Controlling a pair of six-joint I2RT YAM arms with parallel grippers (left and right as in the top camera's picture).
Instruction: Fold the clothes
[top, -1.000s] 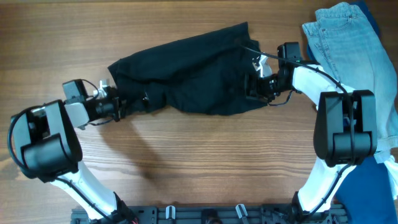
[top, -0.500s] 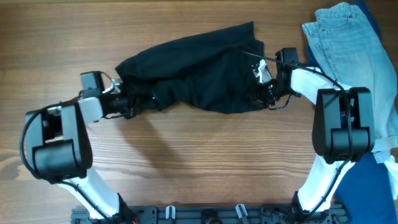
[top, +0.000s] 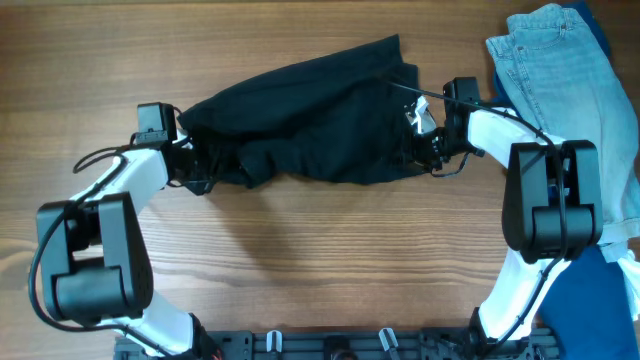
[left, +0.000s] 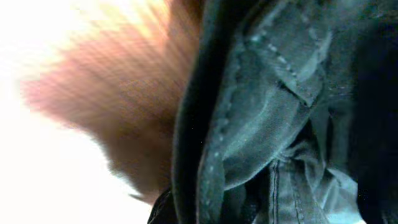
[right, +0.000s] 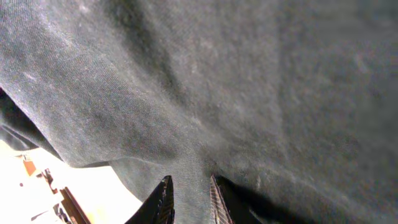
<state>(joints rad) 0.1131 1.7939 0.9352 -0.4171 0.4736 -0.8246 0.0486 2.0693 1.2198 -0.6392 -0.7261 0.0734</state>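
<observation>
I'm not getting far on the fold yet. The black garment (top: 310, 120) is lying bunched across the middle of the table (top: 300, 260), with nothing squared off. The left gripper (top: 198, 168) is pinching its left end, jaws closed tight on the cloth, arm reaching in low. The right gripper (top: 420, 150) is clamping a wrinkle at the right edge, arm curling in from that side.

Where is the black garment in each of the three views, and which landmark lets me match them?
Overhead: the black garment lies across the upper middle, between both arms.
Left wrist: it fills the right half, seams showing.
Right wrist: it fills nearly everything.
Shared landmark: the wooden table: below it overhead, blurred at left for the left wrist, probably the pale lower-left corner for the right wrist.
</observation>
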